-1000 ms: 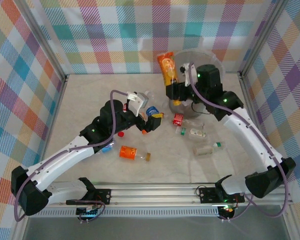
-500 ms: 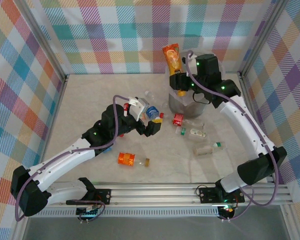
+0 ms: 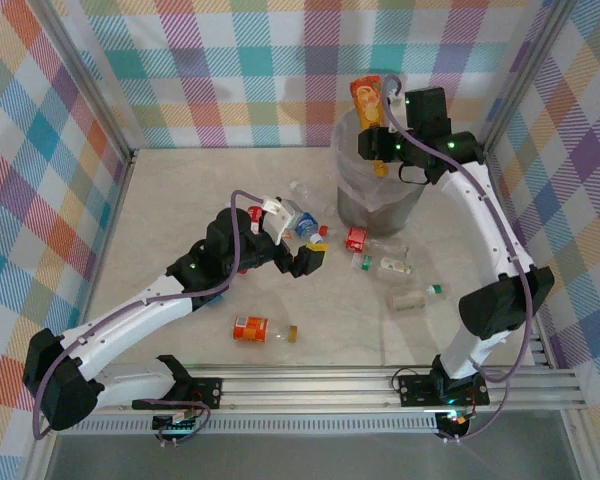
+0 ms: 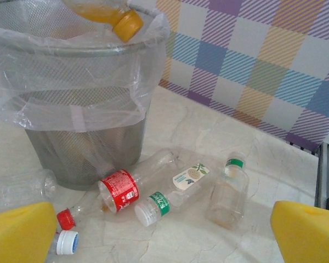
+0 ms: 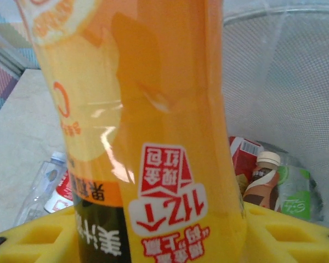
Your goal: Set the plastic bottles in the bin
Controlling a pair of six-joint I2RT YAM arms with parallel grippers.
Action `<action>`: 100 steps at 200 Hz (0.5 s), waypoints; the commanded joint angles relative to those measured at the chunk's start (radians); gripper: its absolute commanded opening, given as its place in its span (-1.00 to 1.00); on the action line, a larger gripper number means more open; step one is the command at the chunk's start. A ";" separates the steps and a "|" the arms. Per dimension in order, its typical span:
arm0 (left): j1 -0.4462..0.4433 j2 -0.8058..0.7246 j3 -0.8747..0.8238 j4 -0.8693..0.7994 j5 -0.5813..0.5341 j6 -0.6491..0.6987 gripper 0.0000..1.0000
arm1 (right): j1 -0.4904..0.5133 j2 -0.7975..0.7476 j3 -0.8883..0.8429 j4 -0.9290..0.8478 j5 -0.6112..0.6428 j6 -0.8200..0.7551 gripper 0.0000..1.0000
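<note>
Orange bottle (image 3: 365, 97) hangs cap-down over the bin (image 3: 380, 212) at upper right of the overhead frame, clamped in the right gripper (image 3: 374, 142). Its jaws are part-closed round the bottle body. Wrist view has the yellow fingers (image 5: 274, 230) on either side of the bottle, with the mesh wall and several discarded items visible below.

Position: in the left wrist view the cap (image 4: 126, 23) sits just above the rim at top of frame. Whether it's fully inboard of the rim I can't tell.

Left gripper (image 3: 306, 250), mid-frame overhead, is wide open & holds nothing. It faces the red-label bottle (image 4: 120, 189), green-label bottle (image 4: 170, 197) and small clear bottle (image 4: 230, 192), all lying on the table beside the bin. Another orange one (image 3: 255, 329) lies alone at lower centre.

Risks, my assessment:
1. Release too near the rim. The cap could strike the rim or the loose liner (image 4: 71, 82) and the bottle could tip out onto the table.
2. Smooth tapered body, partial clamp. It could slip early if the wrist swings.
3. Right arm stands close to the bin, so a downward reach may knock it or drag the liner.
4. Floor bottles lie close together and will likely roll if the left fingers nudge one while closing on another.
</note>
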 commanded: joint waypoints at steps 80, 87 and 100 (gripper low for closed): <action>-0.012 0.002 0.046 -0.095 0.057 0.098 1.00 | -0.083 0.226 0.265 -0.255 0.018 0.022 0.23; -0.010 0.001 0.048 -0.097 0.057 0.100 1.00 | -0.084 0.232 0.271 -0.264 0.027 0.024 0.25; -0.011 0.001 0.048 -0.100 0.056 0.103 1.00 | -0.085 0.237 0.273 -0.275 0.043 0.026 0.29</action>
